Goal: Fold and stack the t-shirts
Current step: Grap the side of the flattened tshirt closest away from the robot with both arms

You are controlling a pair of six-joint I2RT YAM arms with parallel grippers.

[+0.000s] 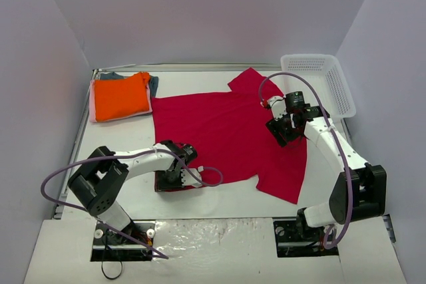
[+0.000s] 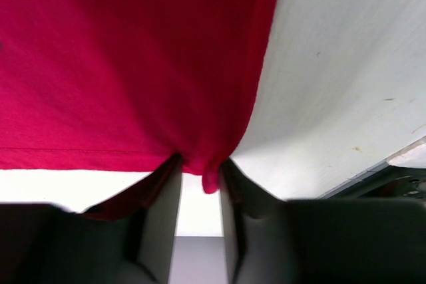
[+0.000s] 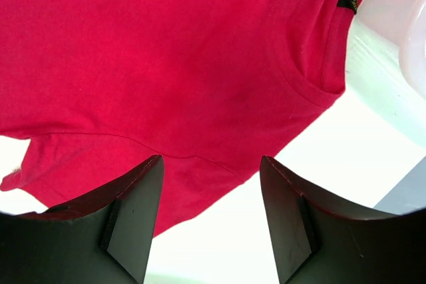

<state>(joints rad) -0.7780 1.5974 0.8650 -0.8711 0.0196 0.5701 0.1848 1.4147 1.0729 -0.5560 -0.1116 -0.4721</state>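
Note:
The large crimson-red t-shirt (image 1: 226, 134) lies spread flat on the white table. My left gripper (image 1: 174, 176) is at the shirt's near left hem corner, and in the left wrist view it (image 2: 201, 161) is shut on a bunched corner of the red cloth (image 2: 133, 64). My right gripper (image 1: 283, 128) is open and empty, over the shirt's right side. The right wrist view shows it (image 3: 210, 159) over the red cloth (image 3: 166, 64) near the collar (image 3: 329, 44). At the back left a folded orange t-shirt (image 1: 120, 96) tops a stack, with pale pink (image 1: 93, 108) and grey-blue (image 1: 154, 84) edges showing.
A white plastic mesh basket (image 1: 343, 94) stands at the back right, close to the right arm; it also shows in the right wrist view (image 3: 406, 18). Grey walls enclose the table on three sides. The arm bases are at the near edge.

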